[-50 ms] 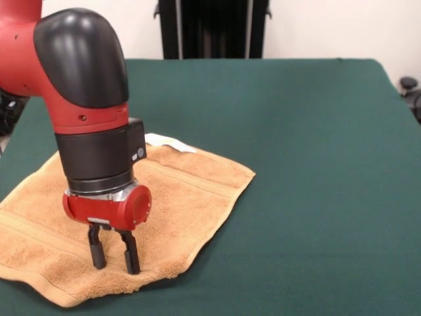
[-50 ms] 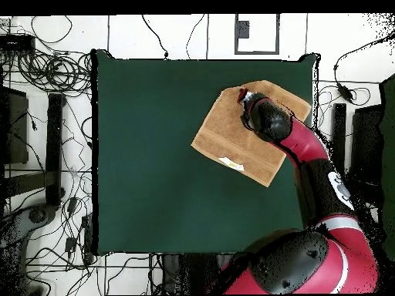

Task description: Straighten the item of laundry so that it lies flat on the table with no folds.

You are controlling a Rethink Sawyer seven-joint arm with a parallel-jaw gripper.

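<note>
In the front view, you see the towel spread at lower left of the frame on the worktop, its white tag peeking out at the far edge. The end effector stands with fingers apart, tips on or just above the cloth near its front edge, likely placed to press or pinch a wrinkle there.

Overhead, the towel lies upper right, looking nearly flat; the arm covers part of it.

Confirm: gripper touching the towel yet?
Touching, it seems. Front view shows the open gripper with both jaw tips set on the towel, no gap visible; overhead hides it.
</note>
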